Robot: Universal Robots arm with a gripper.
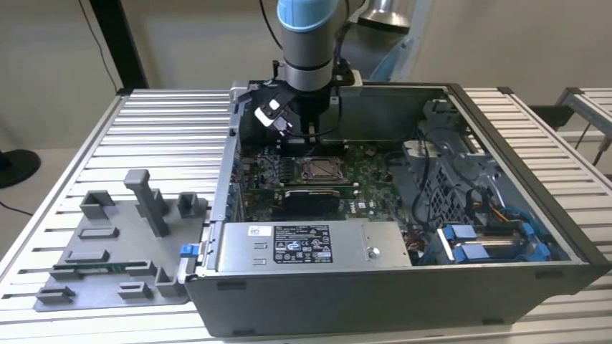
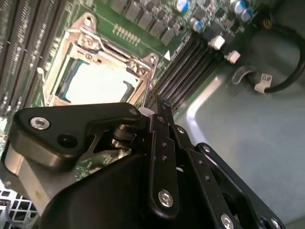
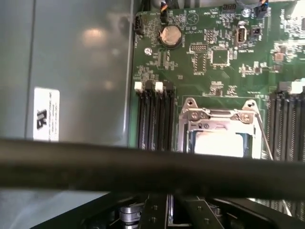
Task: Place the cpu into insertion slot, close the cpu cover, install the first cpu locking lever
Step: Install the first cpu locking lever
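The arm w/ its gripper (image 1: 304, 118) hangs inside the open computer case (image 1: 535, 215), at the far side of the green motherboard (image 1: 373, 175) in the exterior view, just behind the socket area. The gripper is about closed; its black linkage body (image 2: 157, 157) is near the lens in the second wrist view, and the tips are seen close together.

The cpu (image 2: 97, 83) lies already in the insertion slot (image 2: 59, 90): its pale metal top shows flat through the window of the cpu cover (image 2: 112, 50) in both wrist views. The cpu cover (image 3: 217, 117) is down over the chip, approx. flat on the socket. A thin metal lever (image 3: 264, 136) runs along one side of the socket in the first wrist view; whether it is hooked, I cannot tell.

Black memory slots (image 3: 155, 119) stand just beside the socket. A round coin battery (image 3: 170, 36) sits further away on the board. In the exterior view a grey fixture plate (image 1: 115, 251) w/ upright blocks rests on the slatted table (image 1: 163, 129), at the exterior view's left of the case.
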